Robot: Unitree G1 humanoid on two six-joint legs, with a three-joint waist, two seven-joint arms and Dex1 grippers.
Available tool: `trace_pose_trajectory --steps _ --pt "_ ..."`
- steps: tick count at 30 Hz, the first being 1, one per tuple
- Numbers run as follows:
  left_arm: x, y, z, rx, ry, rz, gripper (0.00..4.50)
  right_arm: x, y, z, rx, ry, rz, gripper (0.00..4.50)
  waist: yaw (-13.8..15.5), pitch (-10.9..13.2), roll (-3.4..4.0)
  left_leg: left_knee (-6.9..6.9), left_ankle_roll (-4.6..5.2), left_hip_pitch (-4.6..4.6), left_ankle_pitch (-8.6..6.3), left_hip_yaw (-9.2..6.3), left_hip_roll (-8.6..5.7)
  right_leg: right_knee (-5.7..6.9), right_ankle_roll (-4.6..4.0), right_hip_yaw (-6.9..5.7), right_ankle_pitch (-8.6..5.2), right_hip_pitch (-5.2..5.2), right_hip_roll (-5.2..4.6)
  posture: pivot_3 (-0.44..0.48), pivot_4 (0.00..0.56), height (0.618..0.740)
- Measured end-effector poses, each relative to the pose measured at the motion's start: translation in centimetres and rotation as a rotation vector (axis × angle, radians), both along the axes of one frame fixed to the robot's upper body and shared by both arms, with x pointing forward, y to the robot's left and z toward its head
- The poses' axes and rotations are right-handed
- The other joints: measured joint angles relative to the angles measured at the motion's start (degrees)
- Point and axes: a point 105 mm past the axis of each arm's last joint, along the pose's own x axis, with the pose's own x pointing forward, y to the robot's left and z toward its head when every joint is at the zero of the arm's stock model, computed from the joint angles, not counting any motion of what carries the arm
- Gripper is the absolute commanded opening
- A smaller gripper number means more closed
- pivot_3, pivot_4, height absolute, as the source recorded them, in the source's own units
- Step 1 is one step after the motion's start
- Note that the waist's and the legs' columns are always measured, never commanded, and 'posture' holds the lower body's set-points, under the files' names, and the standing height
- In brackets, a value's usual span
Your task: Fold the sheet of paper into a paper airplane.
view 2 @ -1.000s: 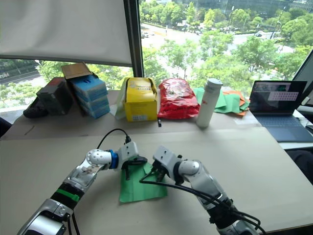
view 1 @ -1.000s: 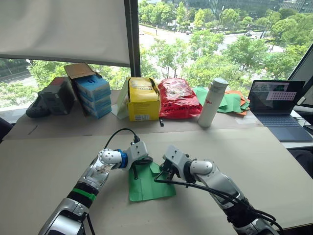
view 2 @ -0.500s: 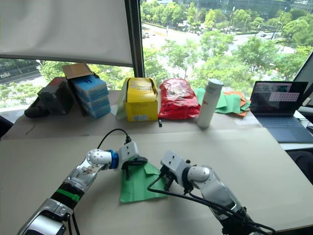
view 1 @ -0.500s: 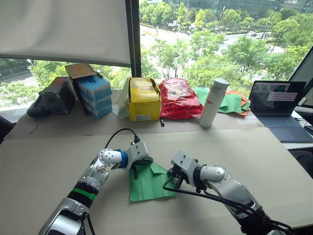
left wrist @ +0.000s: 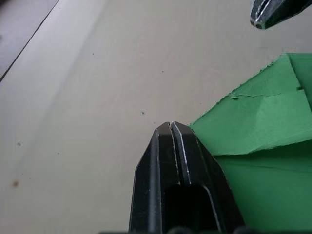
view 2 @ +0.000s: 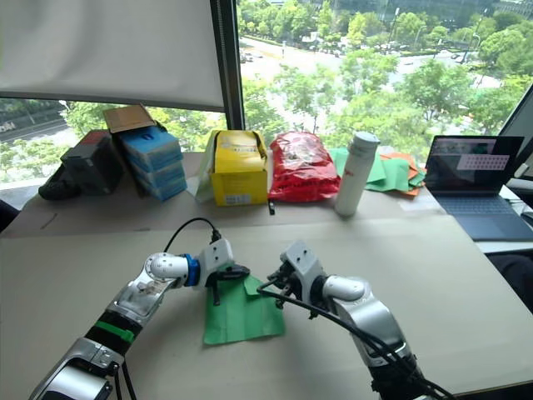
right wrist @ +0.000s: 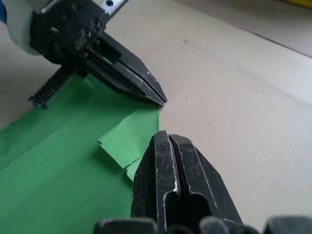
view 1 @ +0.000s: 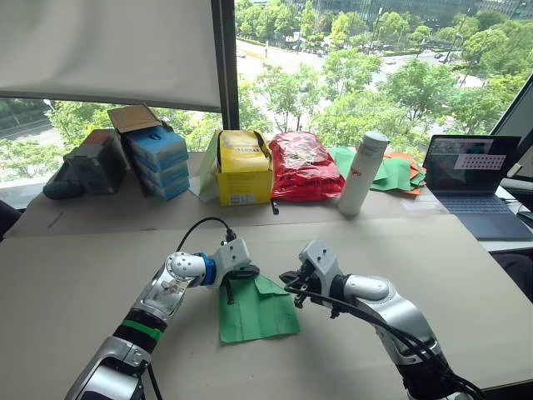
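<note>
Both arms reach in over the beige surface [view 1: 466,275] and meet at the far edge of the sheet of paper [view 1: 254,312]. The left arm comes from the near left with its elbow low, wrist turned inward, and the left gripper [view 1: 227,288] has its two black fingers pressed together with nothing between them — the closed tip sits near the middle of the sheet's far edge. The right arm bends in from the near right, forearm angled toward the sheet, and the right gripper [view 1: 293,282] likewise has its fingers closed flat against each other, empty, its tip at the sheet's far right corner beside a small folded-over flap. That tip is raised clear of the paper. The sheet lies flat on the surface between the two grippers; it is bright green, roughly rectangular, with its long axis running from the grippers back toward the robot — the far edge is uneven, with creases and a raised fold near the right gripper.
</note>
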Motion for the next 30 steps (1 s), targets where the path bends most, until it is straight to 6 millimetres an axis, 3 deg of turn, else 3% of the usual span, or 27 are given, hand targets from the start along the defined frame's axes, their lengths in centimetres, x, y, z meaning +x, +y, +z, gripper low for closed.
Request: trace_pose_trajectory --steps 3,8,11,14,18,22,28,30 --pt "0.3 0.6 2.2 -0.118 0.016 0.06 0.0 0.1 1.1 0.9 0.027 -0.032 0.033 0.01 0.0 0.0 0.0 0.01 -0.07 -0.12 0.04 -0.05 0.0 -0.03 0.0 -0.05 0.0 -0.09 0.04 0.0 0.15 0.74" --pt "0.2 4.0 4.3 -0.232 0.046 0.197 0.0 0.3 2.7 -1.7 -0.044 0.005 0.07 0.01 -0.3 0.0 0.02 -0.01 -0.24 -0.14 0.14 0.0 -0.02 -0.01 0.03 -0.14 0.0 -0.07 0.07 0.0 0.15 0.74" --pt "-0.9 5.6 3.3 -0.299 0.128 0.273 0.78 0.3 2.9 -3.3 -0.104 0.026 0.081 0.0 -0.2 0.1 0.03 0.0 -0.35 -0.19 0.21 -0.01 -0.03 -0.02 0.08 -0.17 0.01 -0.07 0.06 0.0 0.15 0.74" --pt "-3.0 6.8 1.9 -0.387 0.251 0.345 1.86 0.0 3.1 -4.2 -0.148 0.023 0.105 0.0 -0.2 0.1 0.02 -0.01 -0.36 -0.21 0.21 -0.02 -0.02 -0.05 0.1 -0.09 0.02 -0.06 0.02 0.0 0.15 0.74" --pt "-4.5 7.2 1.4 -0.494 0.346 0.411 3.15 -0.1 3.1 -4.9 -0.165 0.033 0.118 0.0 0.3 0.1 -0.03 0.01 -0.38 -0.19 0.21 -0.13 -0.04 -0.21 0.1 -0.04 0.02 0.0 -0.08 0.0 0.15 0.74" --pt "-5.8 6.2 -0.4 -0.598 0.454 0.475 3.15 -0.2 3.2 -5.1 -0.176 0.021 0.129 0.0 0.2 0.1 -0.04 -0.04 -0.43 -0.01 0.23 -0.13 -0.03 -0.2 0.09 0.04 0.02 0.11 -0.2 0.0 0.15 0.74" --pt "-5.6 5.8 -0.5 -0.598 0.448 0.528 3.15 -0.2 3.2 -5.2 -0.184 0.016 0.128 0.0 0.3 0.1 -0.03 -0.15 -0.54 0.13 0.28 -0.16 -0.05 -0.16 0.02 0.07 0.04 0.16 -0.4 0.0 0.15 0.74" --pt "-5.5 5.7 -0.5 -0.605 0.44 0.539 2.61 -0.2 3.3 -5.2 -0.181 0.014 0.129 0.0 0.3 0.1 -0.03 -0.15 -0.54 0.13 0.28 -0.16 -0.05 -0.16 0.01 0.07 0.04 0.16 -0.45 0.0 0.15 0.74"
